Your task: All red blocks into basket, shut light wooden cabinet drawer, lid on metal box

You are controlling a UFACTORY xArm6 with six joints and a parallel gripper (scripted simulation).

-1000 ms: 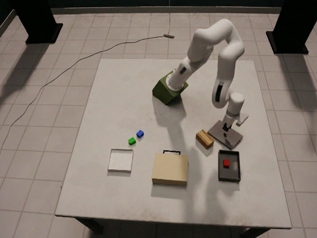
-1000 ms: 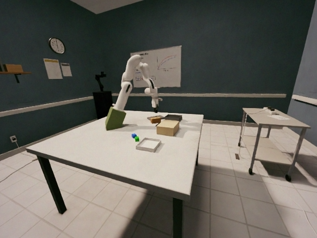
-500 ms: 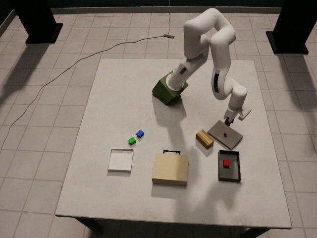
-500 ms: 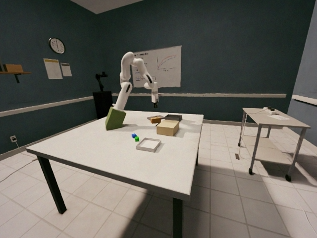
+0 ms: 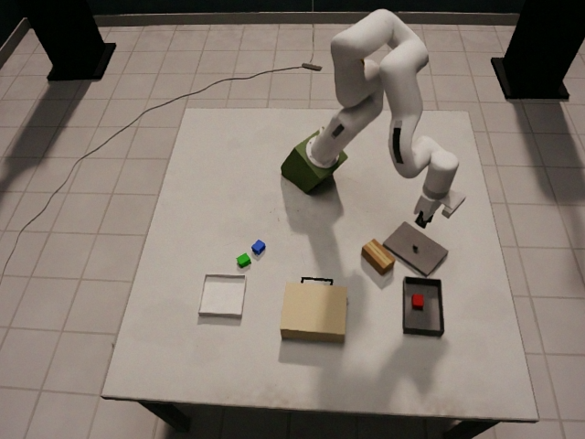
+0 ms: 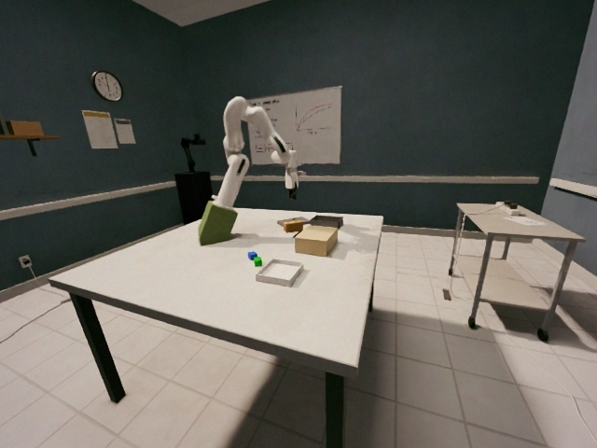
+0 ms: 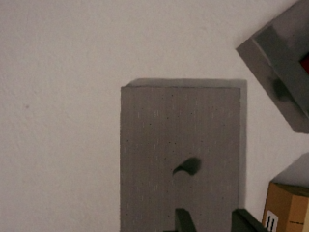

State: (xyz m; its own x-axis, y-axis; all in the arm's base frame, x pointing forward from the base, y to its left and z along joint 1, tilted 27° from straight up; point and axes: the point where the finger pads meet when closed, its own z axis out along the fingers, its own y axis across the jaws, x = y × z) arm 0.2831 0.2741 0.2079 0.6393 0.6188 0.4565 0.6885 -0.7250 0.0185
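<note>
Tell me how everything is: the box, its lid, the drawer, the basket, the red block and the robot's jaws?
Metal box: open.
Lid: off, lying on the table.
Cabinet drawer: looks shut.
Basket: empty.
Red block: inside the metal box.
Jaws: partly open, nothing between them.

Dark blue-green walls (image 6: 434, 96) surround a pale tiled floor (image 5: 61, 302) (image 6: 434, 376); a wheeled cart (image 6: 481, 279) stands beyond the table's (image 5: 212, 369) (image 6: 192, 299) right edge in the exterior view.
</note>
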